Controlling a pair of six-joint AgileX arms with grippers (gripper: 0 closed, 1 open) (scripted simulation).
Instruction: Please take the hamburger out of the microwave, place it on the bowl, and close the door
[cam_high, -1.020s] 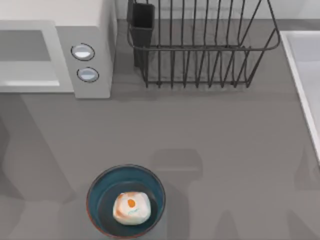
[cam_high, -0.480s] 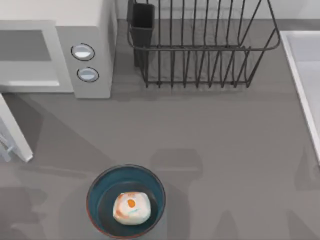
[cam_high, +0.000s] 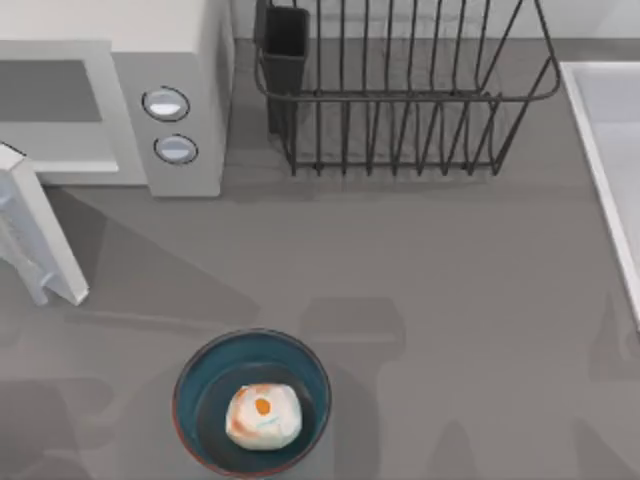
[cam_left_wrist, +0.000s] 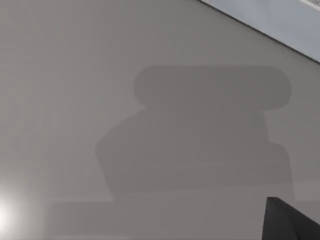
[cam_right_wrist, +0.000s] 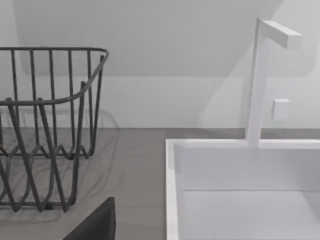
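The hamburger (cam_high: 263, 416) already sits in the bowl (cam_high: 190, 372), which stands at about 7 o'clock on the table (cam_high: 450, 300), so what remains is the door (cam_high: 40, 235). It stands ajar at 9 o'clock, one edge out of frame at the left and its free edge pointing toward 5 o'clock, well short of the microwave (cam_high: 185, 60) front, whose cavity at 10 o'clock lies open.

The left wrist view faces a flat pale-grey surface at close range with a dark gripper part (cam_left_wrist: 287, 222) at its corner — the countertop, with the arm's shadow on it. Whether the left claw is released or clenched I cannot tell; the right arm looks parked facing the sink (cam_right_wrist: 172, 200) and the dish rack (cam_high: 400, 100) at 1 o'clock, and its claw I cannot tell either.

To finish well, I would push near the free edge rather than near the hinge, keep the contact flat on the panel, and follow the arc toward 12 o'clock — slowing before the frame so the microwave is not shoved. The sweep should stay clear of the bowl
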